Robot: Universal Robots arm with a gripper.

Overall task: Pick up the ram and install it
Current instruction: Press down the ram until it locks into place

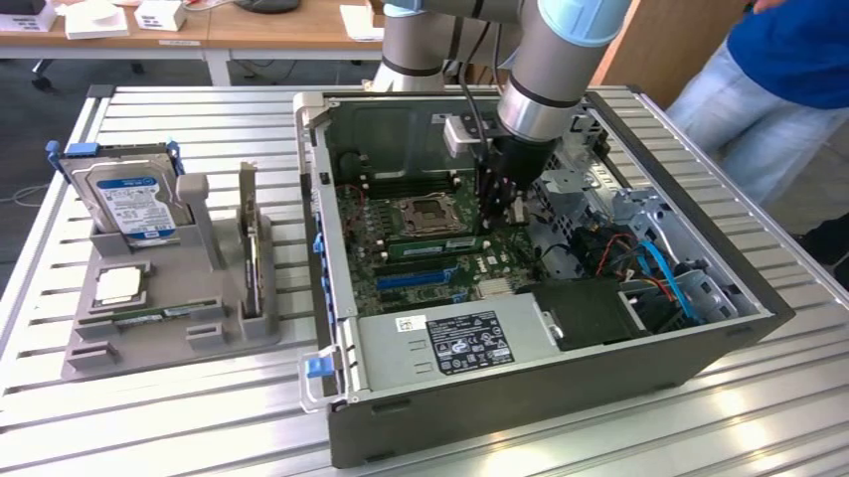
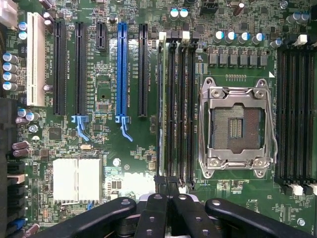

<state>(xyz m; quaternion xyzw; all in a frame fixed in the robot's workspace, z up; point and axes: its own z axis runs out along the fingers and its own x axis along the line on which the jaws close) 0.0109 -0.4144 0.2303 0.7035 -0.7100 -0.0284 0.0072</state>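
Note:
A ram [image 1: 427,241], a thin green stick, stands on edge in a memory slot beside the CPU socket [image 1: 427,211] inside the open computer case [image 1: 531,397]. In the wrist view this ram [image 2: 161,99] shows edge-on in the slot nearest the expansion slots. My gripper [image 1: 508,221] is down inside the case over one end of the stick. Its black fingers [image 2: 161,198] are shut together, with the gripper [image 2: 167,184] right at that end. Whether the tips touch the stick I cannot tell. A second ram [image 1: 157,315] lies flat in the grey holder [image 1: 133,348].
The grey holder also carries a blue-labelled hard drive [image 1: 130,204] and an upright expansion card [image 1: 249,248]. Cables and a drive cage [image 1: 637,268] crowd the case's side at the exterior view's right. A person in blue [image 1: 782,79] stands at the table's far corner.

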